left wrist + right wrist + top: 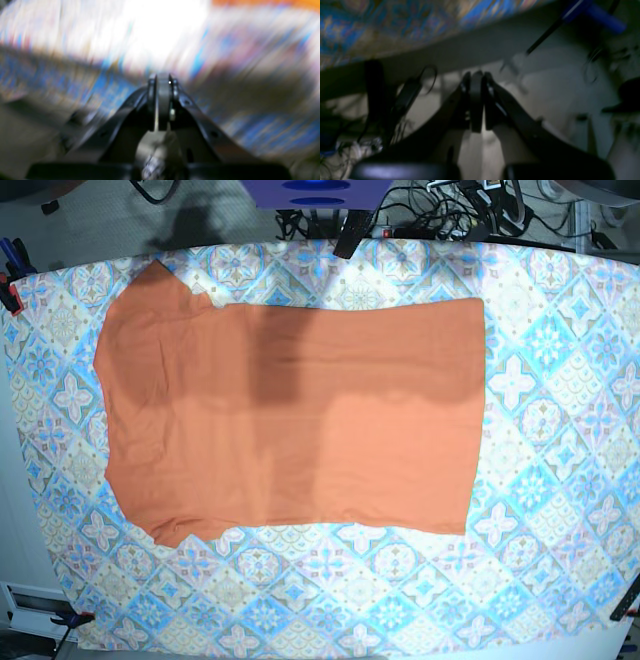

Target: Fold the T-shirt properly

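Observation:
The orange T-shirt (290, 430) lies spread flat on the blue-and-beige tile-patterned tablecloth (540, 480), with its sleeves toward the left and its straight hem toward the right. Part of my left gripper shows at the top edge of the base view. The left wrist view is motion-blurred. My left gripper (162, 77) is shut and empty above the tablecloth (105, 92), and a strip of the orange shirt (265, 2) shows at the top right edge. My right gripper (476, 73) is shut and empty, hanging over the floor beyond the table's edge (395, 27).
Cables and a black arm part (350, 230) sit at the table's far edge. Clamps hold the cloth at the left corners (10, 290) (75, 618). In the right wrist view there are cables (402, 100) and a blue-handled item (605, 17) near the floor.

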`<action>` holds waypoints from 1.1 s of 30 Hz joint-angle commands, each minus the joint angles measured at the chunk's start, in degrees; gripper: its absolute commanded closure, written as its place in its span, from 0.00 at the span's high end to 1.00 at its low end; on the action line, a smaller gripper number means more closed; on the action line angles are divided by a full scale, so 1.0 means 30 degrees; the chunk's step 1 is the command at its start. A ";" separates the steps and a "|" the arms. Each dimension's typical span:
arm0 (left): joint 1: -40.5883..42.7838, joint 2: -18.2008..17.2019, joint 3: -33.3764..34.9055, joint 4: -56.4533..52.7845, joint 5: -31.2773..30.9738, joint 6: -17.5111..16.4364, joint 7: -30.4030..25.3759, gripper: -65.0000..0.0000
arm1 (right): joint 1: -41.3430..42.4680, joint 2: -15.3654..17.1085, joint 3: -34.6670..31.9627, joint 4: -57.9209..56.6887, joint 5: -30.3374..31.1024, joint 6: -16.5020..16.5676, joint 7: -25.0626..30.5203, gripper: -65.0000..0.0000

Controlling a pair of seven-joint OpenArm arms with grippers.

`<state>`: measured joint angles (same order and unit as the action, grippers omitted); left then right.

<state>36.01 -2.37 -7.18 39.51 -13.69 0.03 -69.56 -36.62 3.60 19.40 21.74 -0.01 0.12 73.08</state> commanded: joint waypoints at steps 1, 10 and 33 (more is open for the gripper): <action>0.1052 -0.0133 -0.0024 0.1263 -0.0197 0.0092 -0.0652 0.00 | -0.0848 -0.0158 0.0142 0.0974 0.0048 -0.0025 0.0505 0.00; 0.4510 0.0512 -0.0024 0.9908 -0.0197 0.0092 0.2864 0.09 | -0.4247 -0.3147 0.2809 1.0557 -0.0070 -0.0025 0.0358 0.00; 0.4949 0.0014 -0.0874 2.3212 0.2674 0.0092 2.0242 0.10 | -0.6328 -0.4198 0.2193 2.6908 -0.2648 0.0033 -1.6755 0.00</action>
<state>49.84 -2.11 -9.67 108.05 -5.89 0.14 -7.84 -54.76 -9.13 26.04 101.62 -8.40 0.12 21.45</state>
